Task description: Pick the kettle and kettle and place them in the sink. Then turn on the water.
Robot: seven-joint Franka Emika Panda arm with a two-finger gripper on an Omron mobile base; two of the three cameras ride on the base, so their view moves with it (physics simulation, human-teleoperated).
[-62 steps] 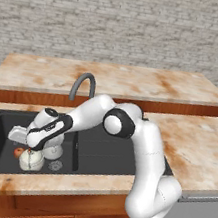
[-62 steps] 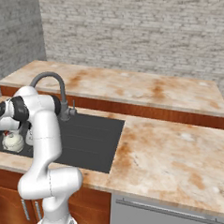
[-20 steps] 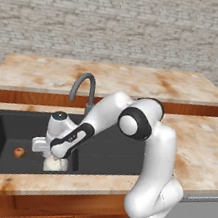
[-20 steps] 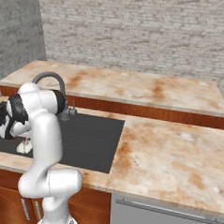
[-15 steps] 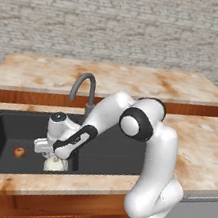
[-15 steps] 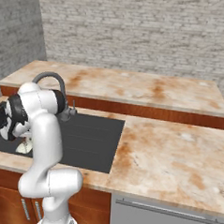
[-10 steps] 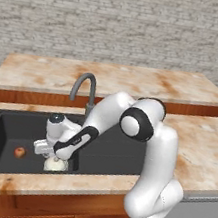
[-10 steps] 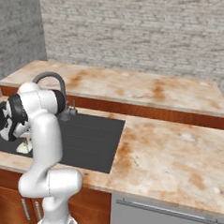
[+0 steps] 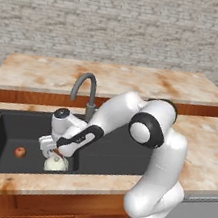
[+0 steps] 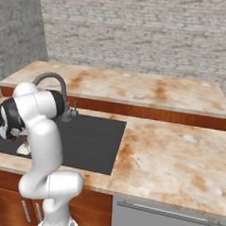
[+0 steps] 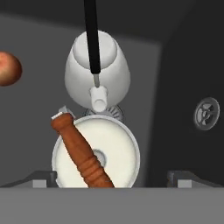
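Black basin of the sink (image 9: pixel 11 129) holds both kettles side by side: the brown-handled kettle (image 11: pixel 95 156) right under the hand, the black-handled kettle (image 11: pixel 97 72) just beyond it, touching or nearly so. An apple (image 9: pixel 19 152) lies apart in the same basin. The tool (image 9: pixel 48 147) hangs over them with its jaws wide and nothing in them. To my eye the placing is done; lift straight up clear of the brown handle, then swing to the tap (image 9: pixel 85 90) without clipping its arch. No water runs yet.
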